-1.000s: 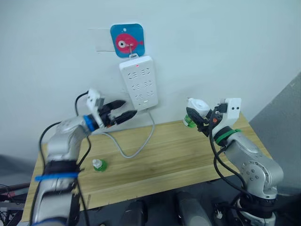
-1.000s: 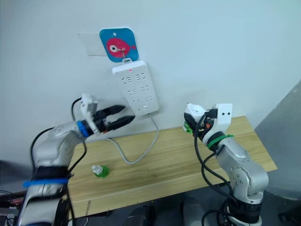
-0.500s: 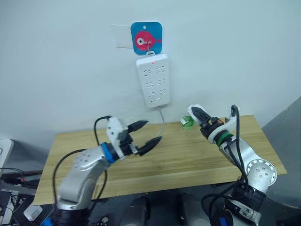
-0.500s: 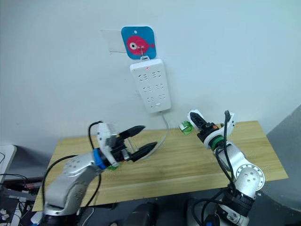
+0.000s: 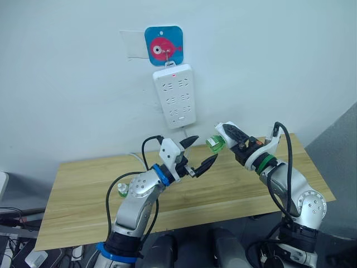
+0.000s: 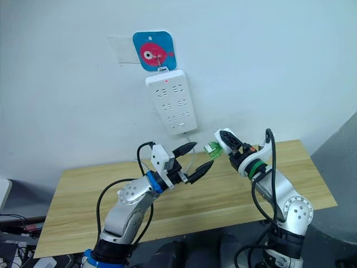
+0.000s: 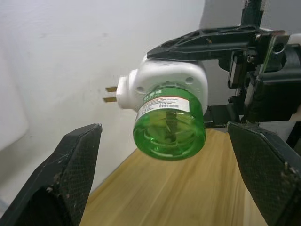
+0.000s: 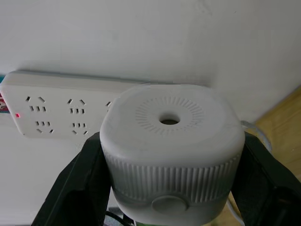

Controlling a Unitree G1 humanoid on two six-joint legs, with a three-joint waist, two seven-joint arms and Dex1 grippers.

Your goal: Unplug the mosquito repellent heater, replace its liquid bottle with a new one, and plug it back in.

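The mosquito repellent heater [image 8: 168, 127], white with a round vent hole, is held above the table with my right gripper [image 5: 227, 134] shut on it. Its two prongs [image 7: 111, 93] point toward the wall. A green liquid bottle [image 7: 170, 128] is screwed into its underside and faces my left gripper [image 5: 203, 149]. That gripper is open, its fingertips [image 7: 75, 169] just short of the bottle and not touching it. A second small green bottle [image 5: 122, 191] stands on the wooden table [image 5: 240, 187], partly behind my left arm.
A white power strip [image 5: 174, 96] with a red light hangs on the wall from a blue fish-picture hook [image 5: 164, 47]. Its grey cable [image 6: 192, 159] drops to the table behind my left gripper. A grey surface [image 5: 340, 156] rises at the right.
My left gripper has swung from the left side toward the middle, up to the bottle's base. The right gripper has tilted the heater so the bottle points at it. The head camera also shifted.
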